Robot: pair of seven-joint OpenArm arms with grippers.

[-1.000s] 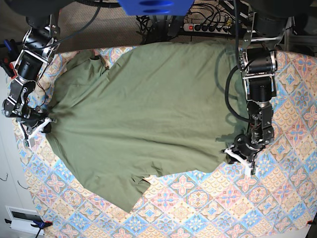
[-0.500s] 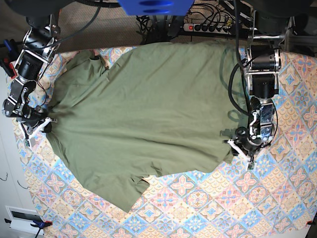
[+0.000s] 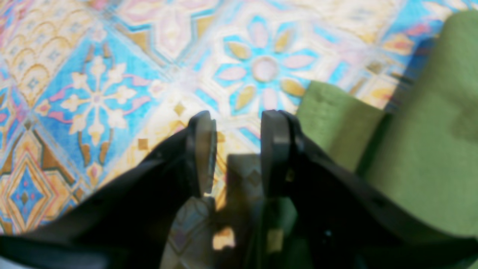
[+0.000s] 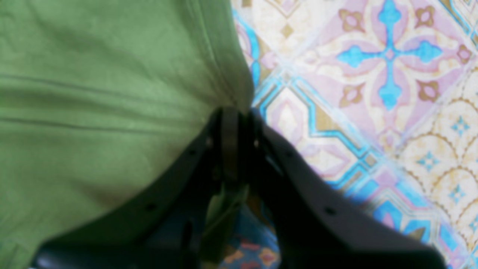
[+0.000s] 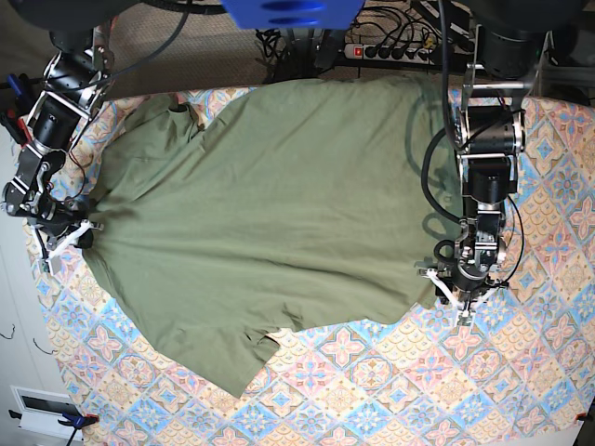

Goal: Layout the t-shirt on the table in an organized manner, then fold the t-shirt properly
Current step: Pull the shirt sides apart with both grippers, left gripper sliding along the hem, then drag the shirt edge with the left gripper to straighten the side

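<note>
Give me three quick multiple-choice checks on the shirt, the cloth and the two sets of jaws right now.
1. Where is the left gripper?
A. over the shirt's middle
B. just off the t-shirt edge, over bare table
C. off the table

2. What colour is the shirt?
A. olive green
B. navy
C. white

3. How do the right gripper jaws stand?
A. wide apart, empty
B. out of view
C. closed on the shirt's edge

Answers: 1 B, patterned cloth shows between its jaws; 2 A, plain green fabric; 3 C, fabric bunches where they meet.
</note>
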